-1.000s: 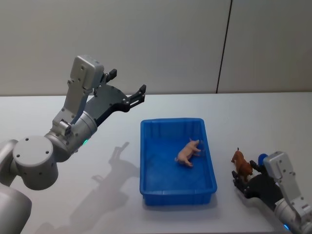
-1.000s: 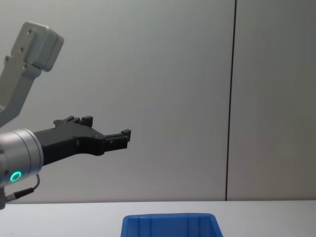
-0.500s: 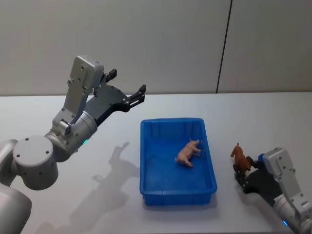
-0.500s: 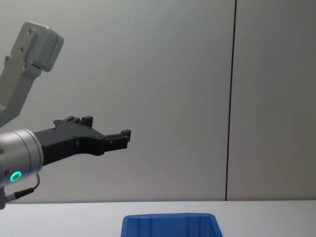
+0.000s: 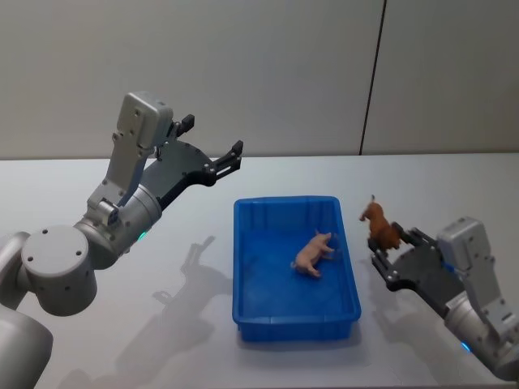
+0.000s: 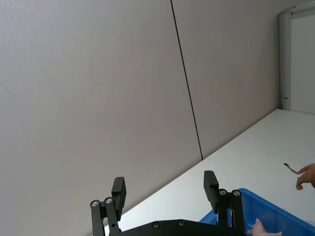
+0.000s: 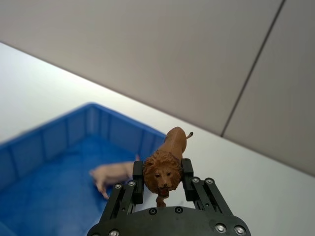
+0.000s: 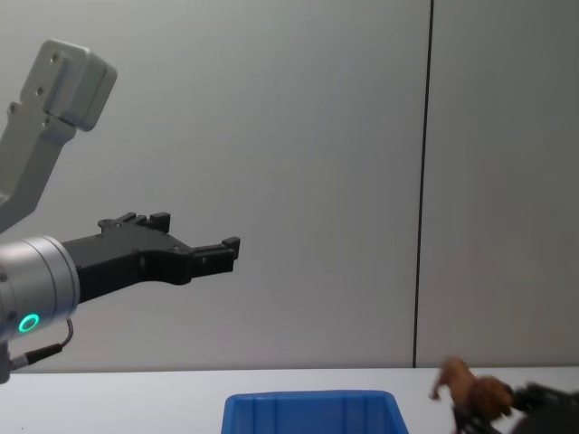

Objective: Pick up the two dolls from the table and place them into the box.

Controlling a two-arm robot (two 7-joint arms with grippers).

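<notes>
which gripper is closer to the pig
Right. The right gripper, holding the lion, is just right of the pig; the left gripper hangs raised, far to its left.

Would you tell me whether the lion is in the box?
Out. The right gripper is shut on the lion right of the box's rim; the pig lies inside. The left gripper idles open, raised.

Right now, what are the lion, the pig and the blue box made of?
The lion in the right hand looks like hard moulded plastic or rubber, matt, with a sculpted mane. The pig seems the same sort, smooth and pink. The box looks like stiff plastic: even bright blue, thick rim, slight sheen.
</notes>
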